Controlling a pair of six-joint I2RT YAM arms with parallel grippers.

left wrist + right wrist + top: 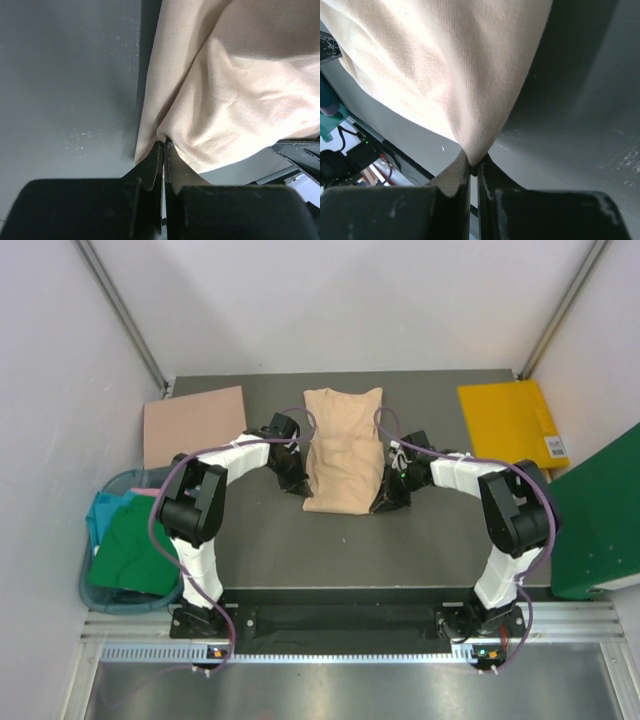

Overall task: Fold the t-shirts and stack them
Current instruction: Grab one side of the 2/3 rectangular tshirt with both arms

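A beige t-shirt [343,448] lies lengthwise in the middle of the dark table [270,550], folded narrow, collar end far. My left gripper [297,483] is shut on its near left corner; in the left wrist view the jaws [164,146] pinch the cloth [240,100]. My right gripper [385,492] is shut on its near right corner; in the right wrist view the jaws [473,164] pinch a peak of cloth [450,65], lifted off the table. Green [135,552] and teal [105,510] shirts lie in a bin at the left.
A folded tan-pink cloth [194,424] lies at the far left of the table. A yellow folder [512,422] lies at the far right. A green board [600,515] leans at the right edge. The blue bin [92,590] stands left of the left arm.
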